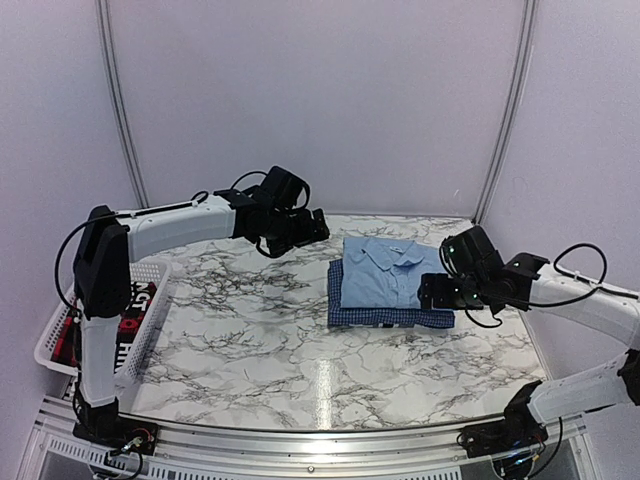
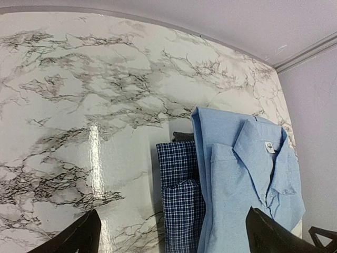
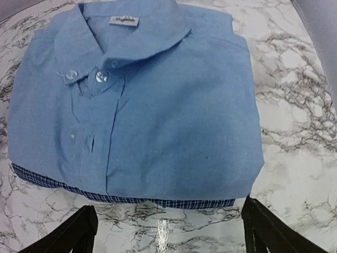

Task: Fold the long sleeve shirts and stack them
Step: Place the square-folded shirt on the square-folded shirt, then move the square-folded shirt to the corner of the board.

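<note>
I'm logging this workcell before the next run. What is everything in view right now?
light blue shirt: 1, light blue, folded, on top of the checked shirt, right of the table's centre
checked shirt: 1, dark blue with white check, folded underneath, its edges showing
basket: 1, white, left edge of the table
garment: 1, red and black, in the basket
table: 1, white marble pattern with dark veins
left arm: 1, white and black, raised over the far left
right arm: 1, white and black, beside the stack
left claw: 1, black, open, empty
right claw: 1, black, open, empty
</note>
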{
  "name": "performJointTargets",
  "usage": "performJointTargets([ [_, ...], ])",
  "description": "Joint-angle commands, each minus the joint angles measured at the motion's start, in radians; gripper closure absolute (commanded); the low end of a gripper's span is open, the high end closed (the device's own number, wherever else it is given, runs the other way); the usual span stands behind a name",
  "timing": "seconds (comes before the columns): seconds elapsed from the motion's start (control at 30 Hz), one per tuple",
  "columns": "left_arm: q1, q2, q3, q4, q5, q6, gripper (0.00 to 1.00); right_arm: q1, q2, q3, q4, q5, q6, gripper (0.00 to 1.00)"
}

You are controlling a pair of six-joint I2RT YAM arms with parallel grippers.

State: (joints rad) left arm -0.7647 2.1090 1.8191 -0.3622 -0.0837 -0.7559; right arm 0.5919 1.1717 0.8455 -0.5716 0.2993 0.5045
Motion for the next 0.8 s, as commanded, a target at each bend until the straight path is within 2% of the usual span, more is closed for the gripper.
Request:
performJointTargets([
  [0.0, 0.016, -0.081, -0.064, 0.004, -0.028, 0.03, 0.01, 0.027, -0.04, -0.086, -0.008, 0.049, 0.121, 0.05],
  [0.1, 0.024, -0.109, -0.105, 0.004, -0.024, 0.035, 0.01, -0.043, -0.1, -0.124, 0.042, -0.017, 0.125, 0.03],
  [0.23, 0.031, -0.138, -0.151, 0.01, -0.018, 0.036, 0.01, -0.244, -0.163, -0.146, 0.098, -0.137, 0.067, 0.01],
  [0.37, 0.033, -0.16, -0.183, 0.018, -0.015, 0.041, 0.01, -0.416, -0.154, -0.18, 0.218, -0.357, 0.051, 0.01],
  [0.47, 0.036, -0.169, -0.202, 0.027, -0.007, 0.038, 0.01, -0.526, -0.079, -0.207, 0.345, -0.507, 0.07, 0.01],
  [0.67, 0.036, -0.193, -0.234, 0.039, 0.006, 0.044, 0.01, -0.652, 0.137, -0.238, 0.642, -0.704, 0.096, 0.02],
  [0.77, 0.04, -0.218, -0.264, 0.044, 0.006, 0.048, 0.01, -0.677, 0.234, -0.231, 0.733, -0.771, 0.091, 0.01],
])
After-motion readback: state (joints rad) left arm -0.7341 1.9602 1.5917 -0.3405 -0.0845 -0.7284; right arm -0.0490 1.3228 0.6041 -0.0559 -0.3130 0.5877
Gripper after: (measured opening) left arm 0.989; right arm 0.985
